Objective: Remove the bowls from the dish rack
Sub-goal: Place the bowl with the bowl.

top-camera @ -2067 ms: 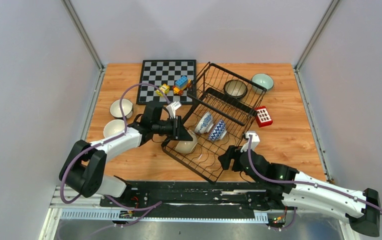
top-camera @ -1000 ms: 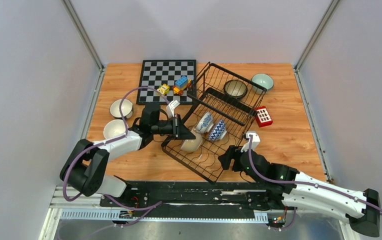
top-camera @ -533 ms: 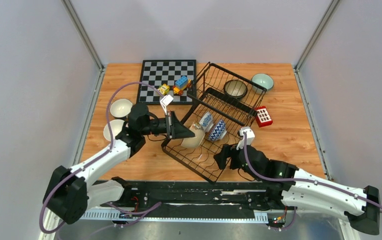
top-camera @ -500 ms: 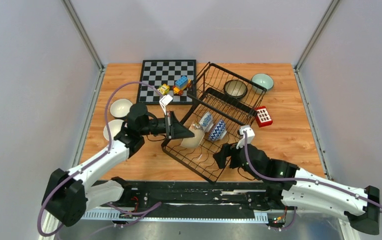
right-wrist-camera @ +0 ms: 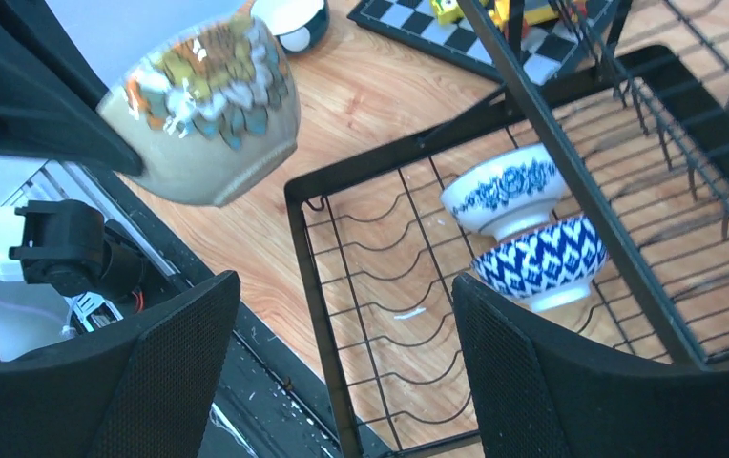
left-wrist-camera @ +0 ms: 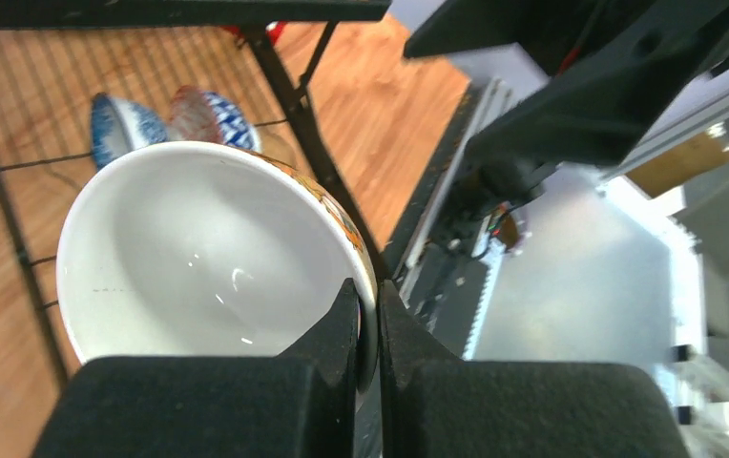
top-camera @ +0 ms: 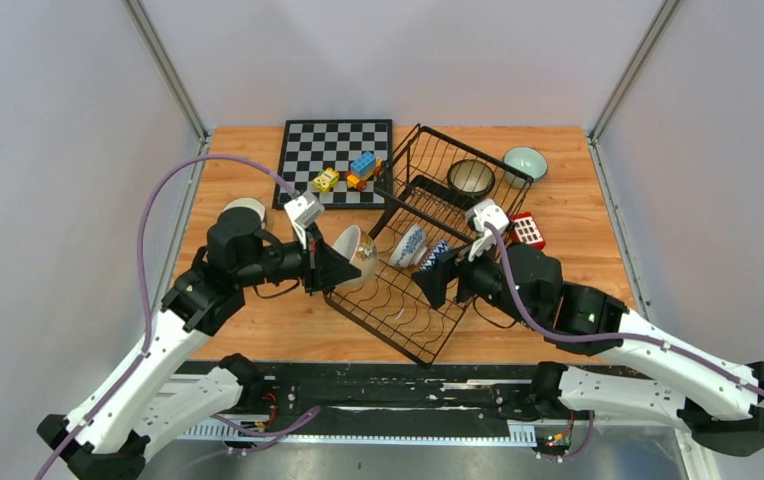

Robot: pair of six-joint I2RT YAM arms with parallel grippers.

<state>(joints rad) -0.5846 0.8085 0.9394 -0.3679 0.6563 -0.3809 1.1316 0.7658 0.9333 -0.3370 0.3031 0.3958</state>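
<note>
1. Left wrist view: the left gripper [left-wrist-camera: 368, 296], jaws nearly shut, pinches the rim of a beige, flower-patterned ceramic bowl [left-wrist-camera: 198, 258], which hangs tilted ahead of its fingertips.
2. The right gripper [right-wrist-camera: 342, 296], wide open and empty, hovers above two blue-and-white patterned bowls [right-wrist-camera: 509, 196] in the black wire dish rack [right-wrist-camera: 389, 143].
3. Risk: the thin rim pinch may let the bowl swivel or slip.
4. The rack's rim stands close by the held bowl; bare wooden table [top-camera: 288, 320] lies open behind the left gripper.

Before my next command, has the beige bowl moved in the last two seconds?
Yes. The beige bowl, pinched by the left fingers, has risen out of the dish rack at its near-left corner and now hangs over its left rim.
</note>
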